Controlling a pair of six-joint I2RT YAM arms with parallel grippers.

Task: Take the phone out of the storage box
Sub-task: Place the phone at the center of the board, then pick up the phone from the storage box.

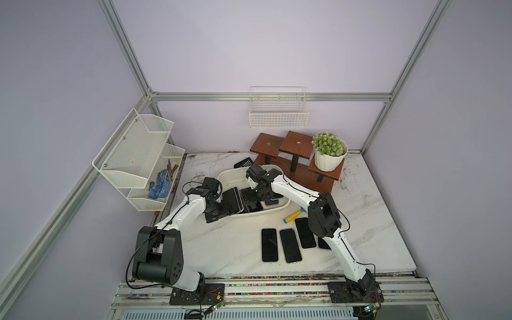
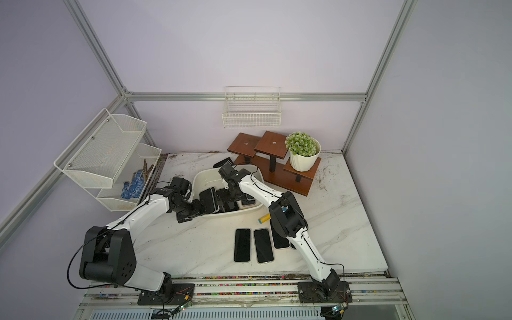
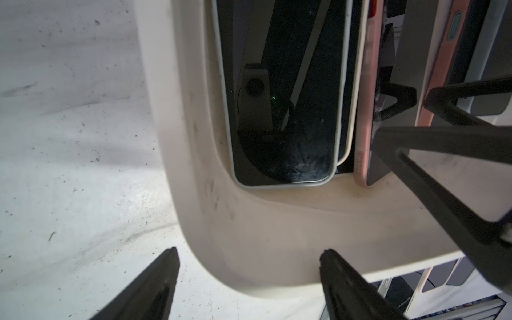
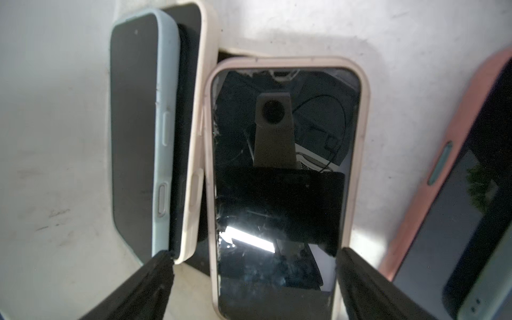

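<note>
— What was furthest left?

— A white mesh rack on the wall. Next came the left pincer, fingers spread wide and holding nothing. It straddled the near corner of the storage box, one finger over the desk and one over the rim.

— And in the box?

— A blue-cased phone was stacked on a cream-cased phone by the left wall. Beside them, the cracked phone (screen up, pale case) lay partly on another dark phone. The right pincer hung over it, fingers wide on either side; whether they touched it, I couldn't tell.

— Further right?

— A salmon-cased phone, also in the box. In front of the box, a row of dark phones lay on the desk, partly hidden by the right arm.
</note>
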